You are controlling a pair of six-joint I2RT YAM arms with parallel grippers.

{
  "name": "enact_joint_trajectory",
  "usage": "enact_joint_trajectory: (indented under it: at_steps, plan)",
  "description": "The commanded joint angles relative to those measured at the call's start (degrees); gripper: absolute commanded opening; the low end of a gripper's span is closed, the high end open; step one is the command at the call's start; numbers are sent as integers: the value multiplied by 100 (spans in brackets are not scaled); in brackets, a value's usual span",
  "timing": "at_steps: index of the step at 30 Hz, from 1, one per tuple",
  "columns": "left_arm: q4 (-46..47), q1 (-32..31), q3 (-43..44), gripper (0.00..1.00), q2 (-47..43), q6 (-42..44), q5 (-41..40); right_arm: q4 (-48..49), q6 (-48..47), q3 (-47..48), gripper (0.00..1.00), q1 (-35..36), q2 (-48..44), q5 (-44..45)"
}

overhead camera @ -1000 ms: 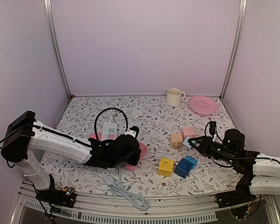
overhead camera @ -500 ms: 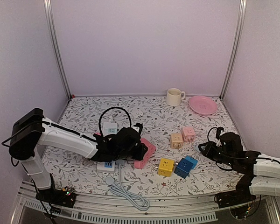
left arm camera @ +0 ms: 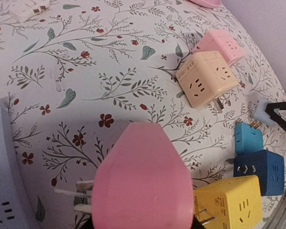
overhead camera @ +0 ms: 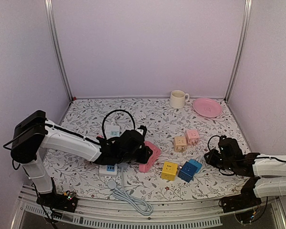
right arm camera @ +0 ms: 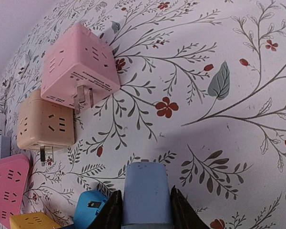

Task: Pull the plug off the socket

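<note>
- Top view — the left claw [overhead camera: 144, 153] is clamping the pink plug [overhead camera: 152, 153] just right of the white power strip [overhead camera: 108, 169]. The right claw [overhead camera: 210, 156] is hovering low over the table [overhead camera: 157, 119] at the far right.
- Left wrist: the pink plug [left arm camera: 143, 181] is showing bare prongs, just beside the power strip [left arm camera: 0, 186] but apart from it.
- Right wrist — the fingers [right arm camera: 110, 212] are loosening around a pale blue plug [right arm camera: 147, 191].

Pastel colours over a floral print.
White cloth [overhead camera: 86, 114] printed with grey-green leaves and red blossoms; pink plug [left arm camera: 140, 181], pale blue plug [right arm camera: 147, 193]; pink cube [right arm camera: 78, 62], tan cube [right arm camera: 45, 121], yellow cube [overhead camera: 169, 170], blue cube [left arm camera: 260, 171]; cream mug [overhead camera: 178, 99], pink plate [overhead camera: 207, 107].
</note>
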Motion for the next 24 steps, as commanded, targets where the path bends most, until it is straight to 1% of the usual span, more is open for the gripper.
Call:
enact_joint_trajectory:
  at_steps: [1,8,13,24]
  plan:
    - [-248,71,-106,28,-11,-21,73,52,-30,76,37,-23,18,124]
    - [-360,74,-109,39,-204,51,-60,31,-69,112,45,-26,-43,75]
    - [-441,80,-132,47,-424,119,-154,-68,-117,152,49,-26,-162,70]
    - [-520,84,-270,56,-853,166,-274,-336,-205,209,55,-26,-520,101]
